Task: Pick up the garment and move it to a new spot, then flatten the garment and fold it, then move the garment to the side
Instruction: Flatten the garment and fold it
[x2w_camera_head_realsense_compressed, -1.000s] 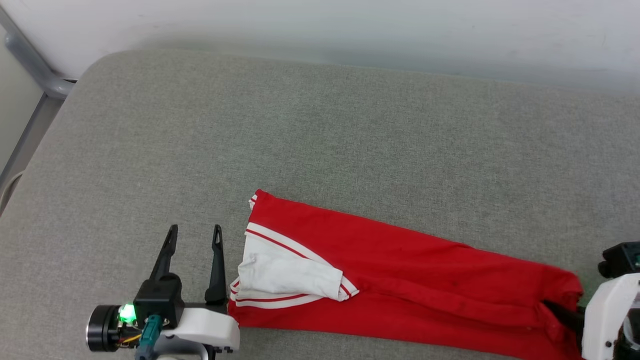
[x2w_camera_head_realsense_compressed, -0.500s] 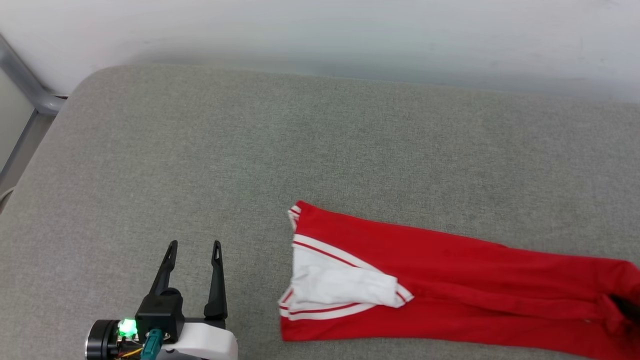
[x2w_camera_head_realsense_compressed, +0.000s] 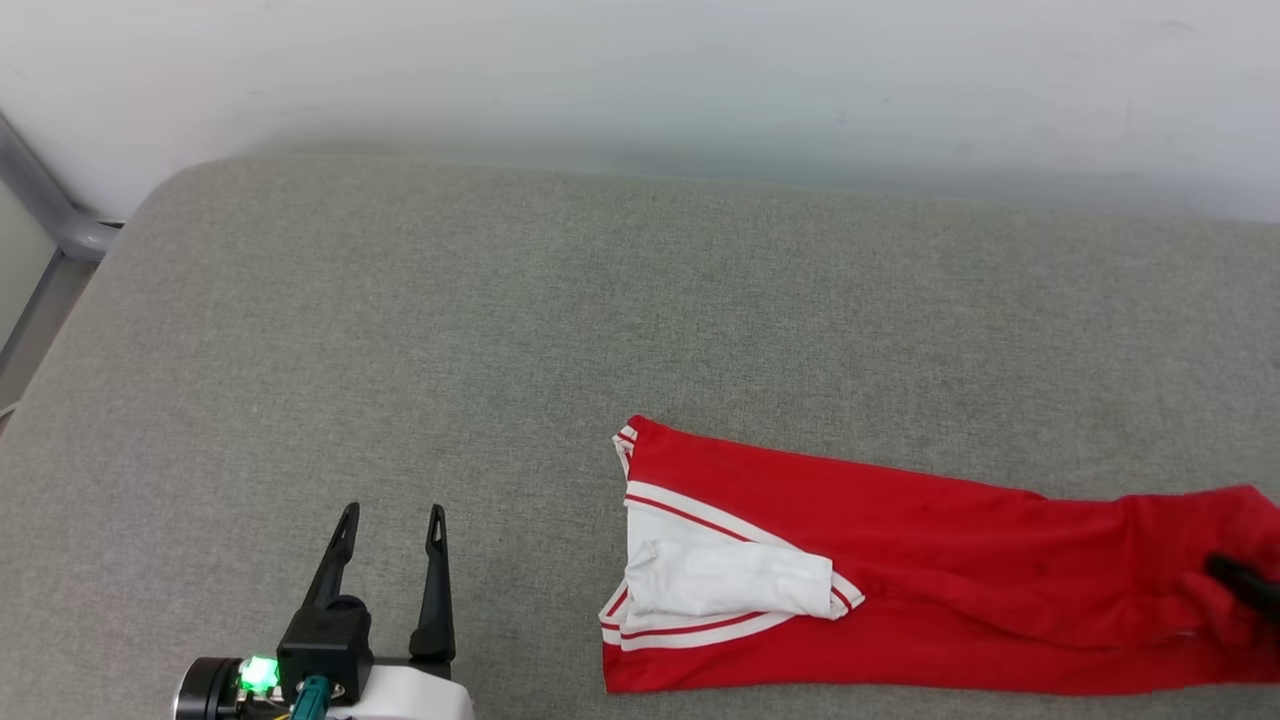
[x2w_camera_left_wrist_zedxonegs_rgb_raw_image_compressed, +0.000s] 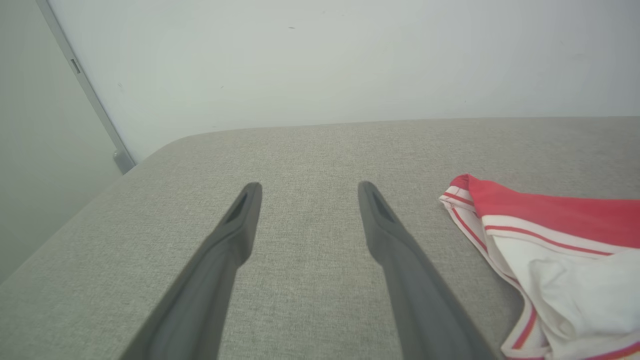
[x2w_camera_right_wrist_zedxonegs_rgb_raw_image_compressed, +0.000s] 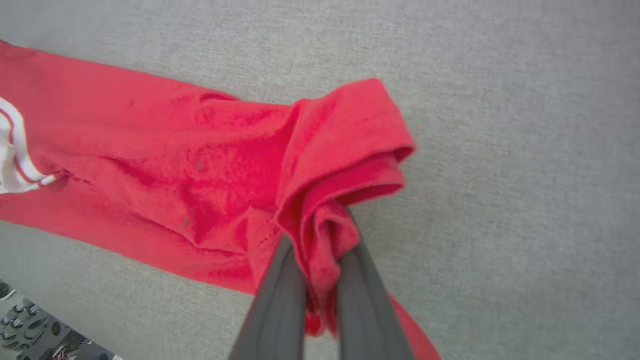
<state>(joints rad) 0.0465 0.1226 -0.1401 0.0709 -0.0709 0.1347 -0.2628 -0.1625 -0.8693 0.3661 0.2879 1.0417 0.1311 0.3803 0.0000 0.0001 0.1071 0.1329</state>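
Note:
The garment (x2w_camera_head_realsense_compressed: 900, 560) is a red shirt with a white, red-striped sleeve (x2w_camera_head_realsense_compressed: 720, 580), folded into a long strip across the grey cushion. Its sleeve end (x2w_camera_left_wrist_zedxonegs_rgb_raw_image_compressed: 550, 250) lies to the right of my left gripper (x2w_camera_head_realsense_compressed: 390, 515), which stands open and empty above bare cushion; its fingers (x2w_camera_left_wrist_zedxonegs_rgb_raw_image_compressed: 240, 220) are spread apart. My right gripper (x2w_camera_right_wrist_zedxonegs_rgb_raw_image_compressed: 320, 235) is shut on a bunched fold of red cloth at the garment's right end (x2w_camera_right_wrist_zedxonegs_rgb_raw_image_compressed: 340, 150). One dark finger (x2w_camera_head_realsense_compressed: 1245, 580) of it shows at the right edge of the head view, amid the red cloth.
The grey cushion (x2w_camera_head_realsense_compressed: 500, 330) spreads wide behind and left of the garment, up to a white wall (x2w_camera_head_realsense_compressed: 640, 80). A grey metal frame bar (x2w_camera_head_realsense_compressed: 40, 200) runs past the cushion's far left corner. The cushion's rounded left edge (x2w_camera_left_wrist_zedxonegs_rgb_raw_image_compressed: 75, 220) falls away beside the left gripper.
The garment has slid to the right across the cushion, pulled by my right gripper, which finished shutting on its end. The left gripper stayed open in place. The head view tilted slightly.

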